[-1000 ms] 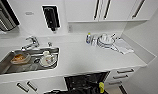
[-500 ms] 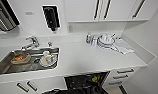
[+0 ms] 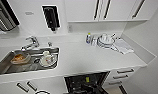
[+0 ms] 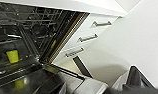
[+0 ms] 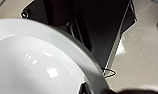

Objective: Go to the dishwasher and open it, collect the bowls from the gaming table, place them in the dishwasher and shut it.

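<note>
- Head view: the built-in dishwasher with a dark interior and wire racks (image 3: pixel 86 83) sits at 6 o'clock, under the white countertop (image 3: pixel 77 58), and stands open.
- Left wrist view: the open dishwasher (image 4: pixel 32 30) shows dark wire racks, with a small yellow-green item (image 4: pixel 12 56) inside; its lowered door lies below the opening.
- Just beside the opening are white drawers with metal bar handles (image 4: pixel 88 38).
- Right wrist view: a large smooth white bowl (image 5: pixel 32 65) sits very close to the camera, over the dark dishwasher body and the pale speckled floor (image 5: pixel 142 52).
- Right gripper: the bowl appears carried at this arm, but I cannot tell the finger state.
- Left gripper: I cannot tell its state.
- Stainless-steel sink (image 3: pixel 6 63) at 9 o'clock holds dishes, with a chrome tap (image 3: pixel 31 42) behind it.
- Stacked white plates (image 3: pixel 106 40) with a small bottle (image 3: pixel 88 38) just beside them stand at 1 o'clock on the counter.
- White wall cabinets with dark bar handles (image 3: pixel 100 10) hang at 12 o'clock.
</note>
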Controlling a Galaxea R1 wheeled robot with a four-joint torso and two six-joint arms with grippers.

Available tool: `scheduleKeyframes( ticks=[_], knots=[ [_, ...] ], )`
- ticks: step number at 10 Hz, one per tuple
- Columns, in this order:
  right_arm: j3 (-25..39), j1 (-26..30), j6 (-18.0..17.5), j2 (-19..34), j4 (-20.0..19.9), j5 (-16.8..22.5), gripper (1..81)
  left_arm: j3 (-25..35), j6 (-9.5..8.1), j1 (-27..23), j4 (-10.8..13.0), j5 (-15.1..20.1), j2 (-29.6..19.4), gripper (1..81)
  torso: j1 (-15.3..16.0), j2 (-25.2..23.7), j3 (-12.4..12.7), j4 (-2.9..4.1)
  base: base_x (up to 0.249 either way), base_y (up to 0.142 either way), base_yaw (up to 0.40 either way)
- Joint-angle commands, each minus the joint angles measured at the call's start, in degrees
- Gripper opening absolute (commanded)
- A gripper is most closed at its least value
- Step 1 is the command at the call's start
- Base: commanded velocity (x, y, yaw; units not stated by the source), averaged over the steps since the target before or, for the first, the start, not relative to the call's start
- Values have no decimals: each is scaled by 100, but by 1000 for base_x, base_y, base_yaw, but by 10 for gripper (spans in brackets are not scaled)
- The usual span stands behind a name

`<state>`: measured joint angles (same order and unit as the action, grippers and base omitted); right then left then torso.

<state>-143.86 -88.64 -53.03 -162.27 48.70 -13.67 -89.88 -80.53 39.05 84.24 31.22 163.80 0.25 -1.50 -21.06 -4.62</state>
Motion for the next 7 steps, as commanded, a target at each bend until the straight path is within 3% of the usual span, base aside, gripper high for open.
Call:
scheduleKeyframes(
  ticks=[1, 4, 5, 7],
  knots=[
    [1466, 25, -67, 1263, 61, -284, 10, 1727, 345, 660, 128, 130, -1533, 811, 0, 0, 0, 0, 0, 0, 0],
    [1923, 289, -348, 1878, 17, -822, 10, 1781, 793, 1662, 145, 121, -1982, 811, 2, 0, 0, 2, 0, 0, 0],
    [2143, 403, -506, 2133, 25, -961, 10, 1685, 820, 2040, 189, 95, -2097, 811, 2, 0, 0, 2, 0, 0, 0],
    [2669, 728, -690, 2642, 17, -1130, 10, 1169, 811, 2655, 190, -428, -2263, 811, 2, 0, 0, 2, 0, 0, 0]
  ],
)
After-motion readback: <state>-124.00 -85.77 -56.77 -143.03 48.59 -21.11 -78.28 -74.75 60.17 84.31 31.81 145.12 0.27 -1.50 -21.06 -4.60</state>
